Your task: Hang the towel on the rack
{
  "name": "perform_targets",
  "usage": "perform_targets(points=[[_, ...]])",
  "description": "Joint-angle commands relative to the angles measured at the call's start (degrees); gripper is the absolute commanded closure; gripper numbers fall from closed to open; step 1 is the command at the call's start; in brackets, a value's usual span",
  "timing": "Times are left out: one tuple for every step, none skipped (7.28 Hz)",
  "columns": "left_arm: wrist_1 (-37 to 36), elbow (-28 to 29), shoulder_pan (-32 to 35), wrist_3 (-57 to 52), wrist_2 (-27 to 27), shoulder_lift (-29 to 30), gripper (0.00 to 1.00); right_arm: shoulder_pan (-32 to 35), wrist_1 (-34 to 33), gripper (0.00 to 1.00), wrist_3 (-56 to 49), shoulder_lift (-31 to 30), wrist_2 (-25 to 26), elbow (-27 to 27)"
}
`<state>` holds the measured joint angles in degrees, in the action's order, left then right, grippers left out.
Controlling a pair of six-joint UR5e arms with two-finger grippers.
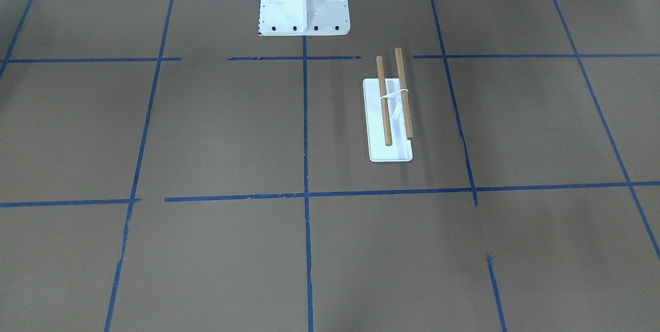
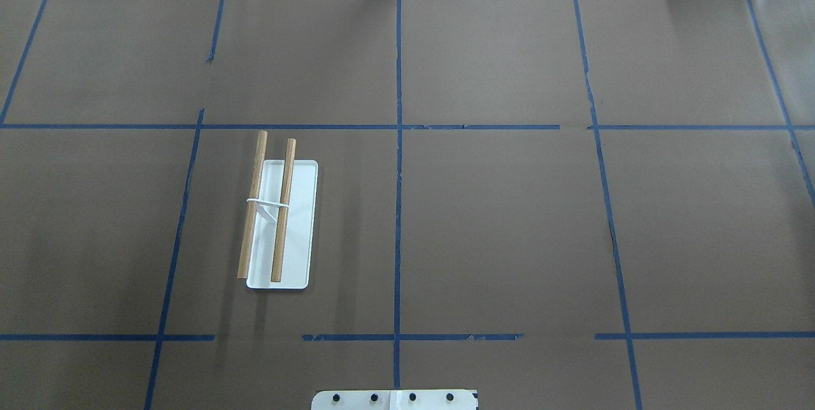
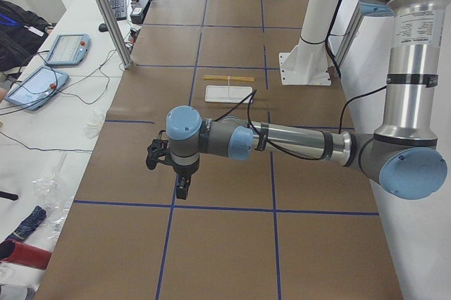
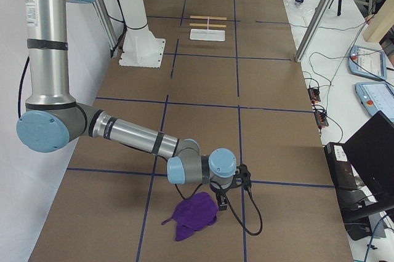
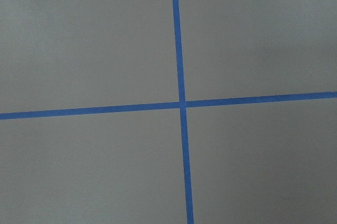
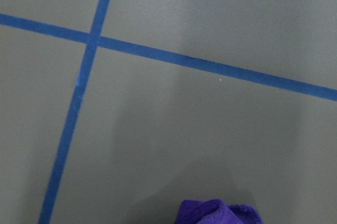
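The rack (image 1: 389, 110) has two brown dowels on a white support over a flat white base, and nothing hangs on it. It stands on the robot's left half of the table (image 2: 280, 219). The purple towel (image 4: 194, 214) lies crumpled on the table at the robot's far right end, and its edge shows in the right wrist view (image 6: 218, 212). My right gripper (image 4: 221, 202) hangs just beside and above the towel. My left gripper (image 3: 181, 187) hangs over bare table at the left end, far from the rack (image 3: 229, 85). I cannot tell whether either gripper is open or shut.
The white metal pedestal (image 1: 304, 2) stands at the robot's side of the table, next to the rack. Blue tape lines (image 5: 181, 103) cross the brown table cover. Tablets (image 3: 42, 85), cables and a laptop (image 4: 369, 151) lie along the operators' edge.
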<state>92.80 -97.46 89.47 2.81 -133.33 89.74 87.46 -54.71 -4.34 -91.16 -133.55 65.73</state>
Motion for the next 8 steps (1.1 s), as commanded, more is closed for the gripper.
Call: perform_targets(points=[[-0.2, -1.1, 0.0, 0.0, 0.0, -0.1, 0.00, -0.1, 5.2, 0.00, -0.2, -0.8, 0.1, -4.6], [-0.2, -1.1, 0.0, 0.0, 0.0, -0.1, 0.00, -0.1, 5.2, 0.00, -0.2, -1.3, 0.0, -4.7], [-0.2, -1.1, 0.0, 0.0, 0.0, -0.1, 0.00, -0.6, 5.2, 0.00, -0.2, -2.4, -0.1, -4.7], [-0.2, -1.1, -0.1, 0.0, 0.0, -0.1, 0.00, -1.1, 5.2, 0.00, -0.2, -3.1, -0.1, -4.7], [-0.2, -1.1, 0.0, 0.0, 0.0, -0.1, 0.00, -1.9, 5.1, 0.00, -0.1, -3.4, 0.0, -4.7], [-0.2, -1.1, -0.1, 0.0, 0.0, -0.1, 0.00, -3.2, 5.1, 0.00, 0.2, -3.4, 0.4, -4.7], [-0.1, -1.2, -0.1, 0.0, 0.0, -0.1, 0.00, -3.5, 5.1, 0.00, 0.1, -3.4, 1.8, -4.8], [-0.1, -1.3, 0.0, 0.0, 0.0, -0.1, 0.00, -3.6, 5.1, 0.00, 0.1, -3.4, 2.0, -4.9]])
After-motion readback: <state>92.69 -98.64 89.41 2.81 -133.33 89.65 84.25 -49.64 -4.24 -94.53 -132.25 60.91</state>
